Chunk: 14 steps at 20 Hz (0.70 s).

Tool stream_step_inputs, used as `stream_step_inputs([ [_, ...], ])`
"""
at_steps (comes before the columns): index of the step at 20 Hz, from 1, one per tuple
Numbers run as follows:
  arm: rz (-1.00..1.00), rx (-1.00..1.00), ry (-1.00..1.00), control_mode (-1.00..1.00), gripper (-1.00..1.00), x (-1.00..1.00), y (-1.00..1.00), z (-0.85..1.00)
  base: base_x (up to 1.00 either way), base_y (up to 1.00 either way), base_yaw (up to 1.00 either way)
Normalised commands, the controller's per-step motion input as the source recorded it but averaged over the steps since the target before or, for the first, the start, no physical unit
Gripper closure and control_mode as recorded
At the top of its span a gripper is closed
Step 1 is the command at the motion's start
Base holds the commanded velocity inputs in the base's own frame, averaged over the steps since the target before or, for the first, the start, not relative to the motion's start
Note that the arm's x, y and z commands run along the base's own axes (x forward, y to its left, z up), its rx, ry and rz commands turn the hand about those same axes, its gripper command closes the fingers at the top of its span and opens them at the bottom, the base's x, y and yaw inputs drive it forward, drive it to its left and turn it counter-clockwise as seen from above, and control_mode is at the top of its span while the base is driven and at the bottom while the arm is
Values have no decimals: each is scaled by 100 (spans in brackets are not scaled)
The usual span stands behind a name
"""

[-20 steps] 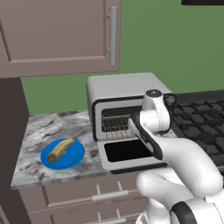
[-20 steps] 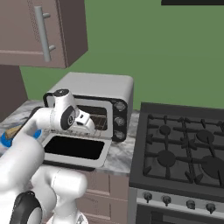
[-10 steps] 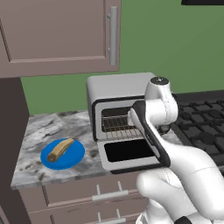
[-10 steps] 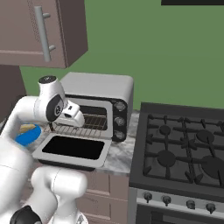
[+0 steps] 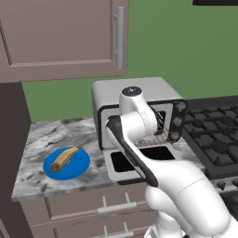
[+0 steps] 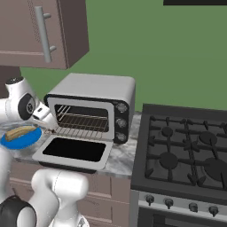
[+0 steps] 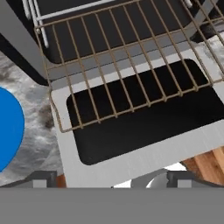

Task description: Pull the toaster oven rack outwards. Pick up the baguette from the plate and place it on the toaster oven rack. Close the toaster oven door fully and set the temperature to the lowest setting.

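The rack (image 7: 122,70) now sticks out over the open door (image 7: 144,144), and the arm has swung left from the oven (image 6: 95,104) toward the plate (image 5: 67,163). The baguette (image 5: 64,158) still lies on that plate, so picking it seems next. The gripper (image 6: 48,119) hangs near the rack's left corner; I cannot tell how its fingers stand.

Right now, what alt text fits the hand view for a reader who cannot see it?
A thin brownish wire oven rack sticks out over the silver-framed, dark-glass oven door, which lies open and flat. The edge of a bright blue round plate shows at left on the grey marbled counter.
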Motion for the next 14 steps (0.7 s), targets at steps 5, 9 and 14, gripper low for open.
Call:
stream_step_inputs([
  [5, -15, 1, 4, -100, -100, 11, 100, 0, 0, 0, 0],
  [9, -1, 0, 13, -100, -100, 36, 74, 0, 0, 0, 0],
  [14, 0, 0, 7, -100, -100, 49, 90, -17, 0, 0, 0],
])
